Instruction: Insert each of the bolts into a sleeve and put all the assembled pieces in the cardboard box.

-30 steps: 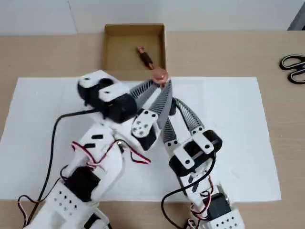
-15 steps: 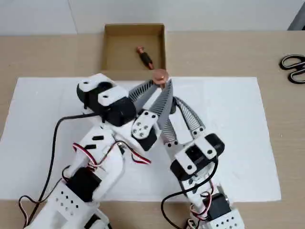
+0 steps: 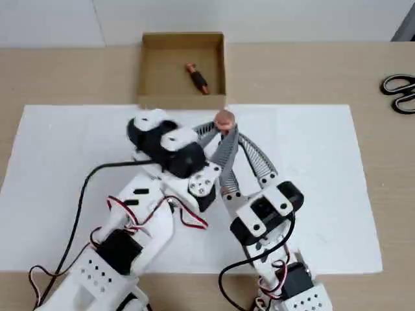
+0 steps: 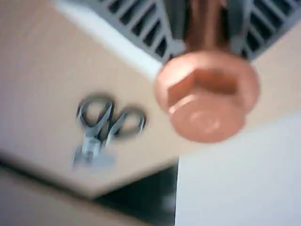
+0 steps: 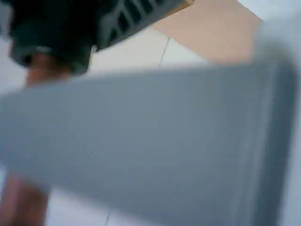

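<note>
Since a second ago, your left arm's wrist has swung across the white sheet (image 3: 58, 168) toward the middle. The bolt (image 3: 224, 118) has come back from the front corner of the cardboard box (image 3: 150, 65) to a spot over the sheet, just short of the box's front wall. Your right arm has barely shifted.

You have the bolt upright, with its round copper head on top. Your right gripper (image 3: 226, 129) is narrowed to a V whose tips meet on the dark sleeve, so it is holding the sleeve. Your left gripper (image 3: 209, 129) is closed on the bolt from the other side, so it is holding the bolt.

In your left wrist view the bolt's head sits large in the middle, and ribbed grey fingers (image 4: 136, 23) press against the shaft on both sides. In your right wrist view the dark sleeve (image 5: 47, 42) sits around a copper shaft, blurred.

One assembled piece (image 3: 196, 78) already lies in the box, tilted, near the wall on the scissors' side. The scissors (image 3: 399, 92) lie on the bare table (image 3: 65, 71), well apart from the arms and the box.
</note>
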